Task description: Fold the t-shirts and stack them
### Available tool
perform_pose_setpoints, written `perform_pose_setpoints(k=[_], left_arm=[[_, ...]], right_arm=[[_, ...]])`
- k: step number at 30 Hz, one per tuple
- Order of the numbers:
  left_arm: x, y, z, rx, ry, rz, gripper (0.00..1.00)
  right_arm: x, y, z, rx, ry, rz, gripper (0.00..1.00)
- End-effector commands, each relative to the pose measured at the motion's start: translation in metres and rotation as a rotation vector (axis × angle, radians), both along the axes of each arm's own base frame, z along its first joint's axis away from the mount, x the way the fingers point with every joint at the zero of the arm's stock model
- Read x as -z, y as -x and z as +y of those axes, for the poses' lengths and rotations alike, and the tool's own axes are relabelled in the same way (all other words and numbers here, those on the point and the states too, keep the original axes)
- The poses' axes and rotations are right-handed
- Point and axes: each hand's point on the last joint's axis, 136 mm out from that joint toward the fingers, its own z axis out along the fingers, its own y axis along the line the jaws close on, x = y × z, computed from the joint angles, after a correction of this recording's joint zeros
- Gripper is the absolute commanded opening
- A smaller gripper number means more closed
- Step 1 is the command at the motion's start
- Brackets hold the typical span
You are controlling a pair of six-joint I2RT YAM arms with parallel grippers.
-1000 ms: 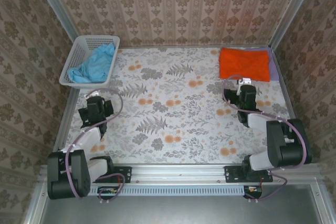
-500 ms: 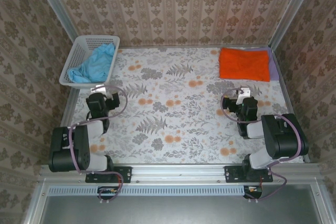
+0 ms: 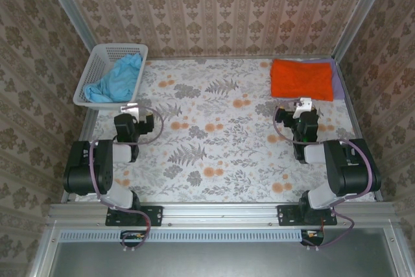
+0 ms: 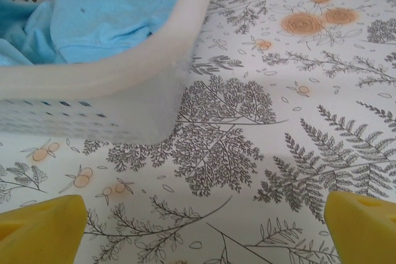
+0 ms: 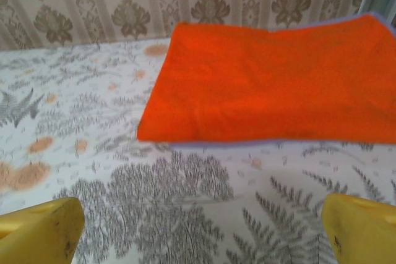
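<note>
A folded orange t-shirt (image 3: 301, 78) lies at the table's back right, on top of a lavender t-shirt (image 3: 338, 82) whose edge peeks out along the right side and under the front hem (image 5: 247, 144). The light blue t-shirt (image 3: 118, 78) is crumpled inside the white basket (image 3: 97, 63) at back left. My left gripper (image 3: 131, 109) stands open just in front of the basket corner (image 4: 154, 109), nothing between its yellow fingertips (image 4: 43, 227). My right gripper (image 3: 303, 104) is open a short way in front of the orange t-shirt (image 5: 272, 78), holding nothing.
The floral tablecloth (image 3: 214, 128) covers the table between the arms. Patterned walls close in the back and sides. A metal rail (image 3: 220, 212) runs along the near edge by both arm bases.
The left arm has folded back and its gripper moved forward to the basket's front corner. The right gripper pulled back from the orange t-shirt, then edged toward it again.
</note>
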Motion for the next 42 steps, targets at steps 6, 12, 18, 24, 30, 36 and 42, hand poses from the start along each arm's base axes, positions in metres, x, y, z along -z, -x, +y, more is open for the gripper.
perform_pose_setpoints(k=[6,12,18,24,30,36,42], left_arm=[[-0.0179,-0.0098,0.0000,0.010,-0.014,-0.061,1.00],[-0.0182,-0.0088,-0.0006,0.010,-0.018,-0.065,1.00],[-0.0175,-0.0087,-0.0007,0.010,-0.019,-0.063,1.00],[-0.0175,-0.0087,-0.0008,0.011,-0.019,-0.063,1.00],[-0.0179,-0.0088,-0.0007,0.011,-0.018,-0.064,1.00],[-0.0177,-0.0088,-0.0008,0.011,-0.018,-0.064,1.00],[-0.0174,-0.0088,-0.0004,0.009,-0.018,-0.063,1.00]], right_arm=[[0.0123,0.0023,-0.0045,0.039,0.006,0.056,0.99],[0.0122,0.0027,-0.0036,0.036,0.007,0.055,1.00],[0.0121,0.0027,-0.0039,0.037,0.007,0.054,1.00],[0.0115,0.0024,-0.0041,0.037,0.008,0.053,1.00],[0.0119,0.0024,-0.0038,0.037,0.007,0.054,1.00],[0.0114,0.0018,-0.0036,0.036,0.007,0.053,0.99],[0.0124,0.0020,-0.0038,0.035,0.009,0.058,1.00]])
